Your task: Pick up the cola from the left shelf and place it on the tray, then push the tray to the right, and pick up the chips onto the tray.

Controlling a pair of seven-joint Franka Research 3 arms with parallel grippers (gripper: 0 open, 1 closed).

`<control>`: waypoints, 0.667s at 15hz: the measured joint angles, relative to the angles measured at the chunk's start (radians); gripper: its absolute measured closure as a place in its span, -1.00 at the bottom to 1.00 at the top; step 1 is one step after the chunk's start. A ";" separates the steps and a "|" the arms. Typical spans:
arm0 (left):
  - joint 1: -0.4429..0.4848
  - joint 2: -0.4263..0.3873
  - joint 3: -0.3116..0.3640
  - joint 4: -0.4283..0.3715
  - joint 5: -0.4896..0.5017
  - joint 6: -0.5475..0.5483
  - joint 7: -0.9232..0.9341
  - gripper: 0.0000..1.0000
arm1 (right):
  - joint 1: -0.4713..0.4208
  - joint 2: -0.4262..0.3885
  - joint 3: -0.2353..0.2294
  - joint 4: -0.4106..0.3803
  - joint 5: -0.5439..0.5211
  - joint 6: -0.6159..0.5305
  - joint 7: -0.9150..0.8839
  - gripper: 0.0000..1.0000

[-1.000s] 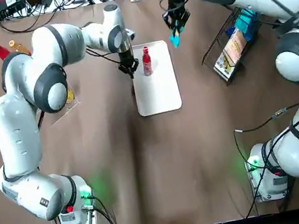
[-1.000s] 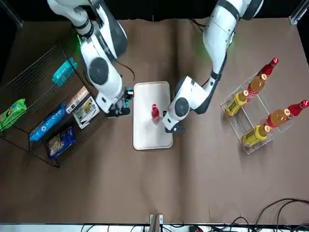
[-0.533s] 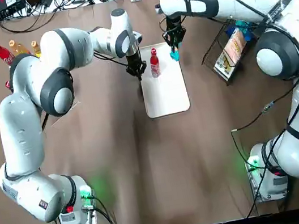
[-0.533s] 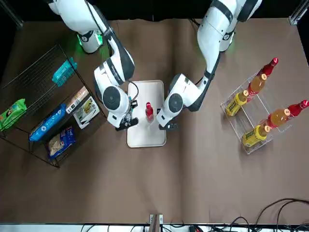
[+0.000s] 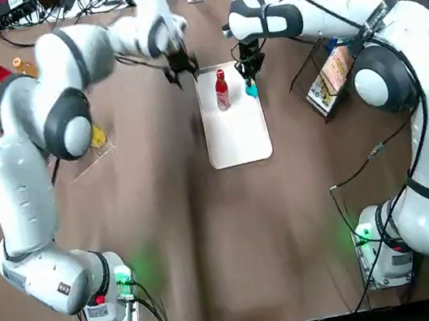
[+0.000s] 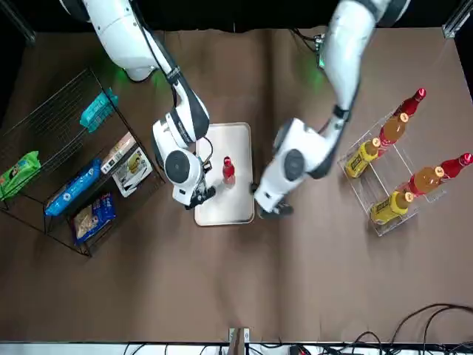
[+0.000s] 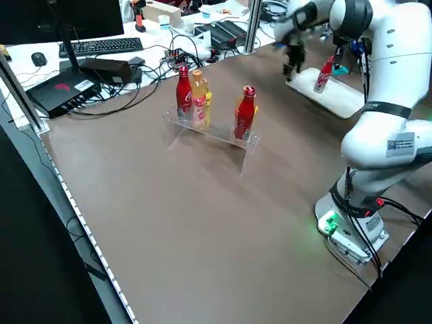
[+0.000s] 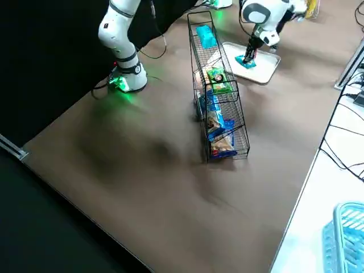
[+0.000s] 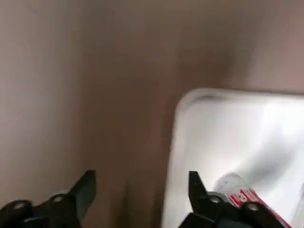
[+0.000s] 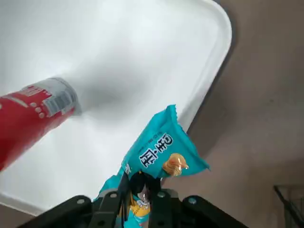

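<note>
A red cola bottle (image 5: 222, 90) stands upright on the far part of the white tray (image 5: 237, 136). My right gripper (image 5: 248, 77) hovers over the tray's far right corner, shut on a teal chips bag (image 5: 252, 89). In the right wrist view the chips bag (image 10: 156, 152) hangs over the tray's rim (image 10: 216, 42), beside the cola bottle (image 10: 33, 114); I cannot tell if it touches. My left gripper (image 5: 179, 69) is open and empty, just off the tray's far left corner. Its fingers (image 9: 85, 189) stand wide apart by the tray's corner (image 9: 190, 102).
A clear shelf (image 6: 399, 181) with several bottles stands on the robot's left side. A wire rack (image 5: 329, 67) with snack bags stands on the robot's right, close to the tray. Cables and equipment lie beyond the far table edge.
The tray with the cola slid right, then stopped. My left gripper has drawn back from the tray's left edge toward the far side. The right gripper has lowered the chips over the tray.
</note>
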 joint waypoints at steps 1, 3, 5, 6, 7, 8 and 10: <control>0.048 -0.033 0.001 0.001 0.006 -0.025 0.022 -0.78 | -0.001 0.009 -0.001 0.000 0.000 0.012 -0.016 0.61; 0.141 -0.101 0.001 0.002 0.039 -0.106 0.086 -0.99 | 0.001 0.022 0.000 -0.002 0.000 0.037 -0.028 0.61; 0.213 -0.170 0.001 0.002 0.098 -0.200 0.125 -0.99 | 0.004 0.031 0.001 -0.008 0.000 0.066 -0.031 0.61; 0.255 -0.239 0.001 0.002 0.172 -0.276 0.141 -0.99 | 0.006 0.035 0.001 -0.011 0.000 0.076 -0.037 0.61; 0.269 -0.275 0.001 0.002 0.203 -0.302 0.142 -0.99 | 0.006 0.036 0.001 -0.011 0.000 0.076 -0.040 0.61; 0.280 -0.312 0.001 0.002 0.222 -0.325 0.142 -0.99 | 0.006 0.037 0.001 -0.012 0.000 0.077 -0.041 0.61; 0.308 -0.389 0.001 0.003 0.237 -0.381 0.160 -1.00 | 0.006 0.039 0.001 -0.013 0.000 0.084 -0.041 0.52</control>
